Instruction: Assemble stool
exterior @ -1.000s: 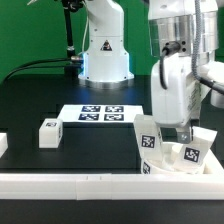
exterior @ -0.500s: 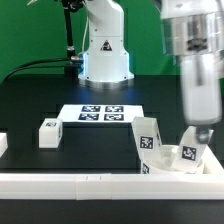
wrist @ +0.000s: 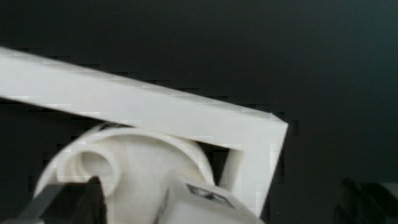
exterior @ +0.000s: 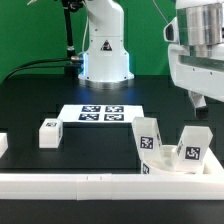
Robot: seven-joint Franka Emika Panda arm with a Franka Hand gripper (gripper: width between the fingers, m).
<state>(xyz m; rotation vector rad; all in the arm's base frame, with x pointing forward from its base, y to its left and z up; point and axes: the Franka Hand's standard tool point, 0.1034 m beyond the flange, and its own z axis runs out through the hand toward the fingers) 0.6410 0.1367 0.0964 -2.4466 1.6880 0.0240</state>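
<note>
The seat ring (exterior: 168, 162) lies on the desk (exterior: 30, 105) in the corner formed by the white border rail (exterior: 90, 181), on the exterior view's right. The wrist view shows its rounded rim (wrist: 128, 160) tucked just inside the rail's corner (wrist: 178, 100). Two legs rise from it: one (exterior: 148, 137) stands close to upright, and the other (exterior: 192, 148) leans toward the exterior view's right. The end effector (exterior: 199, 102) hangs above the leaning leg, apart from it and carrying nothing that I can see. Its jaws stand wide in the wrist view.

I judge this to be a pause between grips, with two legs in place and more to fetch. A loose leg (exterior: 48, 133) sits well apart on the exterior view's left, beyond the marker board (exterior: 100, 114). A white piece (exterior: 2, 145) is cut off at the picture's edge, perhaps another leg.

The next move calls for a return over the leaning leg, with the jaws spread wide enough to straddle the block before closing on its flat sides. The leaning leg may not be fully seated in its socket — worth a check before another goes in
</note>
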